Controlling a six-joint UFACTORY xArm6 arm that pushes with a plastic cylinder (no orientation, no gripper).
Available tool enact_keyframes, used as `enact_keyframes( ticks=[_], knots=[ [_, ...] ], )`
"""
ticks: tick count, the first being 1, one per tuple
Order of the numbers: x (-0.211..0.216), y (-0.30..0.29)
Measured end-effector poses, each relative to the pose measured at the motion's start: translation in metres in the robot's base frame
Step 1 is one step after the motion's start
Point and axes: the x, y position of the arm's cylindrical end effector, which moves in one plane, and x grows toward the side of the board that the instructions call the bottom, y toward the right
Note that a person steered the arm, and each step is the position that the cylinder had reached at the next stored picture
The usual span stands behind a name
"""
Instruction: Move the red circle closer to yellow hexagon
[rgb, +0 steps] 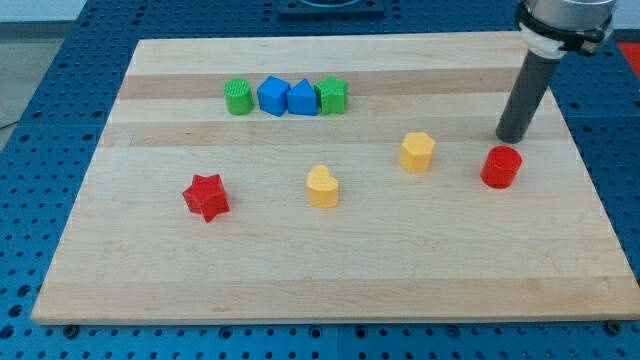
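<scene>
The red circle (501, 167) sits on the wooden board at the view's right. The yellow hexagon (418, 152) stands to its left, a clear gap between them. My tip (512, 138) rests on the board just above the red circle, slightly to its right, very close to it; I cannot tell if it touches.
A yellow heart (322, 186) lies at the middle and a red star (207, 196) to the left. A row at the top holds a green circle (238, 97), two blue blocks (272, 96) (302, 99) and a green star (332, 95). The board's right edge (596, 170) is near.
</scene>
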Motion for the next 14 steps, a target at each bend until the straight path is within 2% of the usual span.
enact_keyframes(
  ticks=[1, 2, 4, 5, 6, 8, 9, 10, 14],
  knots=[
    [0.054, 0.015],
    [0.087, -0.004],
    [0.037, -0.058],
    [0.073, -0.059],
    [0.103, -0.033],
    [0.074, 0.06],
    [0.038, 0.077],
    [-0.014, 0.075],
    [-0.017, -0.004]
  ],
)
